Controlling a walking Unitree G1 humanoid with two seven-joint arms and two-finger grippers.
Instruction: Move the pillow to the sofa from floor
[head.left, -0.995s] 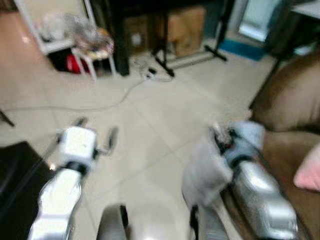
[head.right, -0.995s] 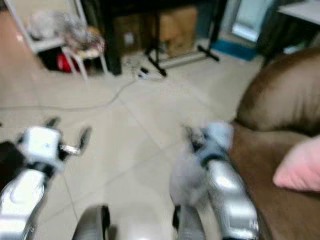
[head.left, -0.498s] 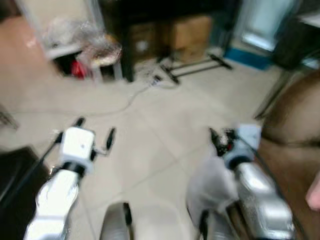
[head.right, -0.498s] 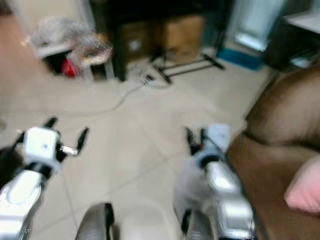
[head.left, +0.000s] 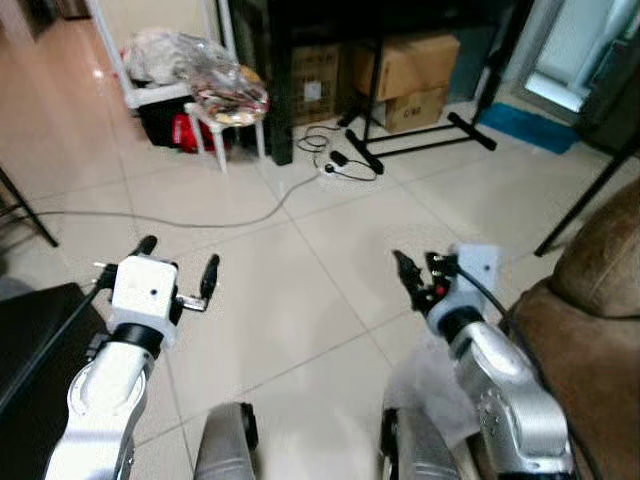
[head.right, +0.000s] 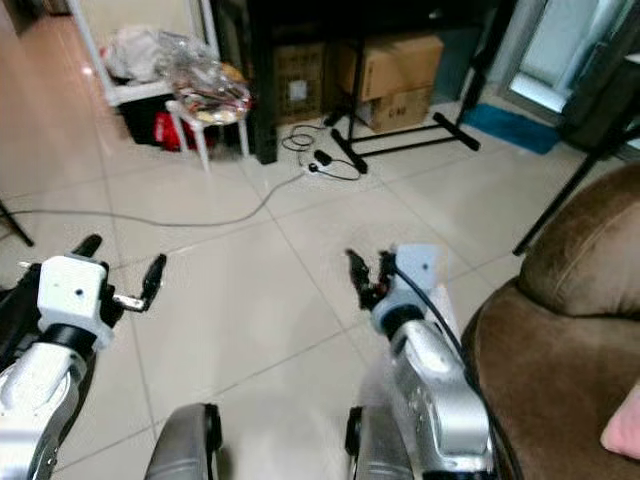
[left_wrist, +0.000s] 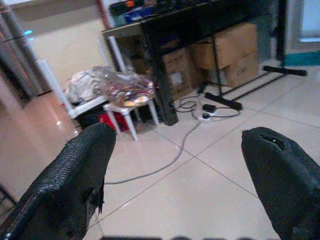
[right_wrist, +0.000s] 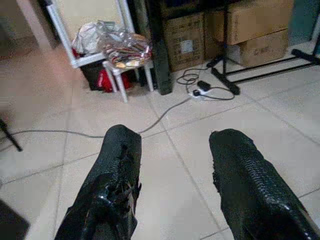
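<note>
Pillow (head.right: 626, 436): a pink corner of it lies on the brown sofa (head.right: 570, 270) seat, at the very edge of the right eye view, on the robot's right. A pale grey cloth-like shape (head.left: 432, 392) sits low beside the right forearm; what it is cannot be told.

Two cardboard boxes (head.left: 405, 65) stand stacked under a black tabletop at the far side, both closed, so their contents are hidden. A white shelf (head.left: 150, 92) to their left carries crumpled bags (head.left: 160, 52), with something red (head.left: 186, 132) under it. A white stool (head.left: 226, 118) in front of it bears a bundle (head.left: 230, 92) wrapped in clear plastic.

A grey cable (head.left: 200, 222) runs across the tiled floor (head.left: 300, 270) to a power strip (head.left: 336, 166) by the feet of a black stand (head.left: 420, 148). A blue mat (head.left: 525, 125) lies further right. A black object (head.left: 30, 350) is close on the robot's left.

The left gripper (head.left: 180, 255) is held over bare floor, fingers spread wide, nothing in it. The right gripper (head.left: 416, 268) is also over bare floor, just beside the sofa's front, fingers parted and empty.

Compared with half a second ago the picture is sharp instead of blurred, and the camera has swung so less of the sofa is framed; both arms keep the same forward pose.
</note>
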